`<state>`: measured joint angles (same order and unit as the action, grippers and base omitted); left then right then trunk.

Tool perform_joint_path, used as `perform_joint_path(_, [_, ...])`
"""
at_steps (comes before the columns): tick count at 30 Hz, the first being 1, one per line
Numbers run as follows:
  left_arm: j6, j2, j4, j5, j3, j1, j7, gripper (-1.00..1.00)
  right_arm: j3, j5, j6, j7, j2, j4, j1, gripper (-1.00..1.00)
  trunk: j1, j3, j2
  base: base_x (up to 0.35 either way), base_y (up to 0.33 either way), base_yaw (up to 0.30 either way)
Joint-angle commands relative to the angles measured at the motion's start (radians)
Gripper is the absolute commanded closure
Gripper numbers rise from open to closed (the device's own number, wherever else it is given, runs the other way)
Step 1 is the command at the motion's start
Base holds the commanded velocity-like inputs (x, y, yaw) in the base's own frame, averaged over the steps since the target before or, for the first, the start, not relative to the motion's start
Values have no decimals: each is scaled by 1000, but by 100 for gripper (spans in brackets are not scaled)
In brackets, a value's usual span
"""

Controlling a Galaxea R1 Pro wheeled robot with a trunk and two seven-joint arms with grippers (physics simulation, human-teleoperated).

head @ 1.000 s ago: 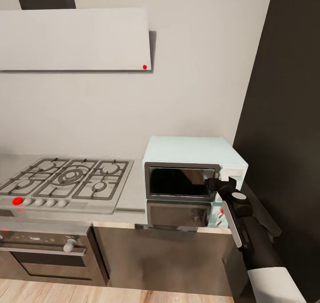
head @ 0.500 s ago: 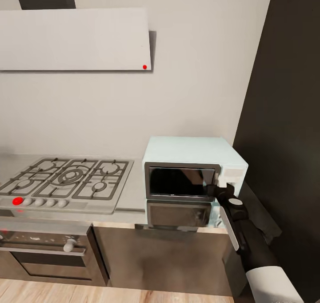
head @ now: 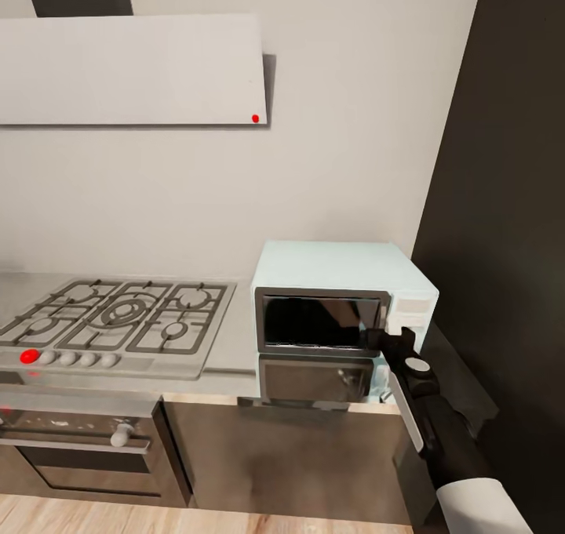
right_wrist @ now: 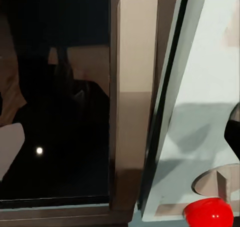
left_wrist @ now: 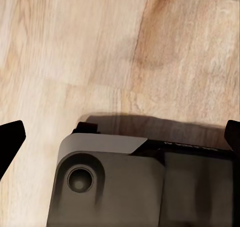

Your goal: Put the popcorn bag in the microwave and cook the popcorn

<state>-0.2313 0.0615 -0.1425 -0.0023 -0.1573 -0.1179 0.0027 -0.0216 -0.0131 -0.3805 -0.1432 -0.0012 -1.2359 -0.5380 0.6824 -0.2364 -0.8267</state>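
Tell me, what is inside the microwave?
The microwave door is shut. Its dark glass gives only reflections, so whatever lies inside cannot be seen. The right gripper is at the door's edge.

The microwave is pale mint-blue, with a dark, glossy glass door in a grey frame and a cream control panel carrying a bright red button. The countertop is a glossy grey that mirrors the microwave's front. To the left, the hob is brushed steel with grey grates, pale round knobs and one red knob. Below it the oven is dark with a steel handle. The hood is white with a small red dot. The wall is light grey, the tall panel on the right near-black, the floor pale streaked wood. The right arm is black with white sections.
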Motion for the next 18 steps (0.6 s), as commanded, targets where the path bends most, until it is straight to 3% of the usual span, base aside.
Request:
perform_joint_path(1, [-3,0,1,0,-4,-1,0,-100,-1,5,-6,-1,0,6,-8,-100,1,-1,0,58,0,0])
perform_joint_path(8, [-3,0,1,0,-3,0,0,-100,-1,6,-6,-1,0,6,-8,-100,1,-1,0,8,0,0])
perform_joint_path(9, [-3,0,1,-1,-4,0,0,-100,-1,6,-6,-1,0,6,-8,100,1,-1,0,0,0,0])
perform_joint_path(18, [-3,0,1,0,-4,-1,0,-100,0,5,-10,-1,0,2,-8,100,1,-1,0,0,0,0])
